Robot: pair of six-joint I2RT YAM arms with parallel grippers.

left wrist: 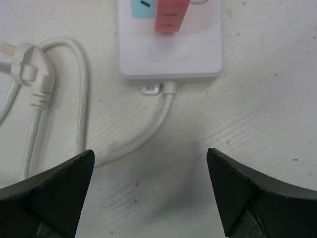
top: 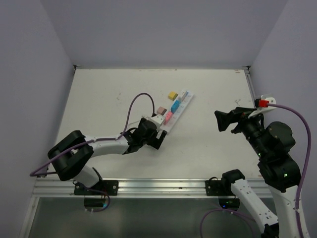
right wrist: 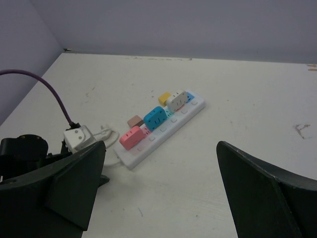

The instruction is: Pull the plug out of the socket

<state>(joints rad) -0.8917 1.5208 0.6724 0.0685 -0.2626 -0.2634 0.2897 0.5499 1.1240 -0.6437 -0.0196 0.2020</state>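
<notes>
step: looks like lining up a grab, nothing held | power strip [top: 173,113] slanted on the table [top: 99,99], pink plug [right wrist: 132,137] seated at its near end | left gripper [left wrist: 150,163] wide open, empty, over the cord [left wrist: 163,114] end | right gripper [right wrist: 161,145] wide, empty, well apart | next: pinch pink, pull straight off

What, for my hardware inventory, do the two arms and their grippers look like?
Both the left arm and right arm have black joint housings and white links. A purple cable trails along each. The fingers are black wedges. The right arm carries a red connector near its wrist.
</notes>
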